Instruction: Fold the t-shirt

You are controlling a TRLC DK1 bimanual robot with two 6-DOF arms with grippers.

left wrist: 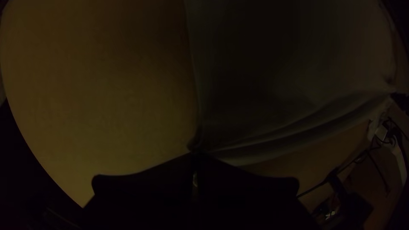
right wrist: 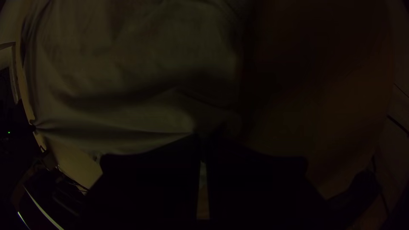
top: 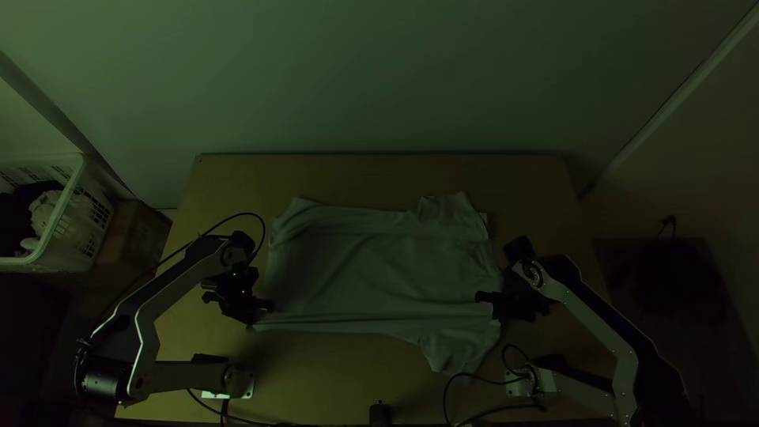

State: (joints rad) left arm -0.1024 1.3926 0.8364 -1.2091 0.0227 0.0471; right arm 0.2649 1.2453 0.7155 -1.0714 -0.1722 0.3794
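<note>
The pale t-shirt (top: 371, 269) lies spread sideways over the middle of the table, with long creases near its near edge and a part sticking out toward the near right. At its near left corner is my left gripper (top: 265, 306); at its right side, low down, is my right gripper (top: 484, 299). In the left wrist view the left gripper (left wrist: 196, 154) is shut on a corner of the shirt (left wrist: 272, 85). The right wrist view has the right gripper (right wrist: 203, 137) shut on the shirt's edge (right wrist: 128, 98), creases running from the fingertips.
A white basket (top: 59, 221) with dark and pale cloths stands left of the table, beside a cardboard box (top: 134, 237). Black cables (top: 474, 378) loop near the right arm's base. A small dark object (top: 380, 413) sits at the table's near edge (top: 316, 411).
</note>
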